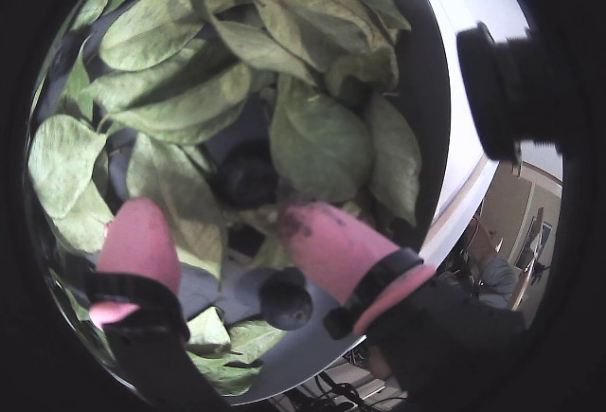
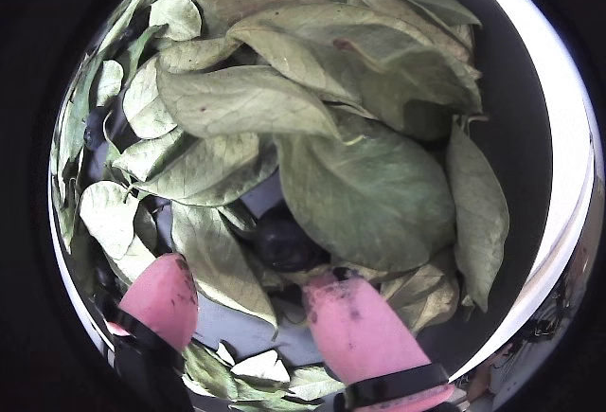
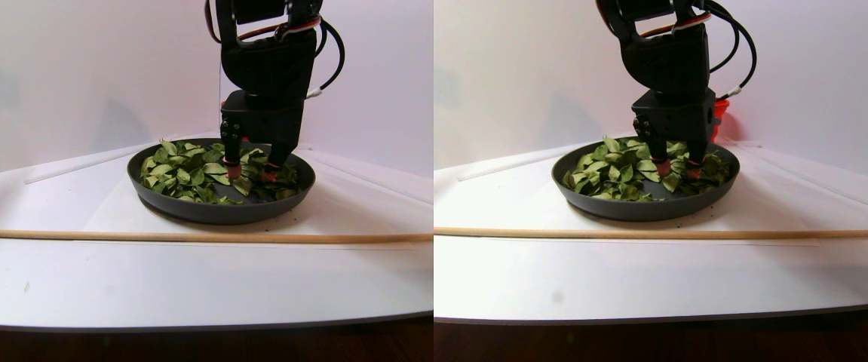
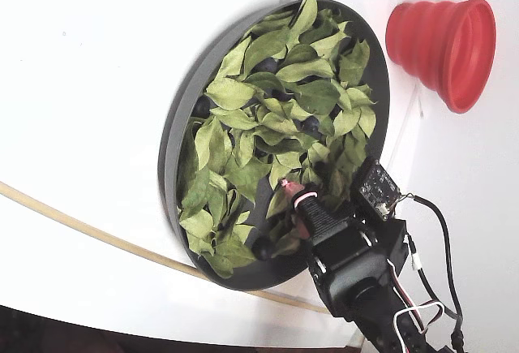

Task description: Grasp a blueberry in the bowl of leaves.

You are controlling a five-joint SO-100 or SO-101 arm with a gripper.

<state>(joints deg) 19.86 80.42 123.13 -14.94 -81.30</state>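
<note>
Pincer (image 2: 256,303) points down at a slant into the bowl (image 4: 174,138), pink fingertips (image 2: 355,327) spread, astride a blueberry (image 2: 284,239).

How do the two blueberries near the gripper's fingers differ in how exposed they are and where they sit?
In a wrist view, one blueberry lies ahead of the open gripper, in line with the gap between its pink fingertips, ringed and partly overlapped by leaves. The other blueberry sits further back, beside one finger, on bare floor of the bowl, almost fully exposed. Both are dark, round and ungrasped.
</note>
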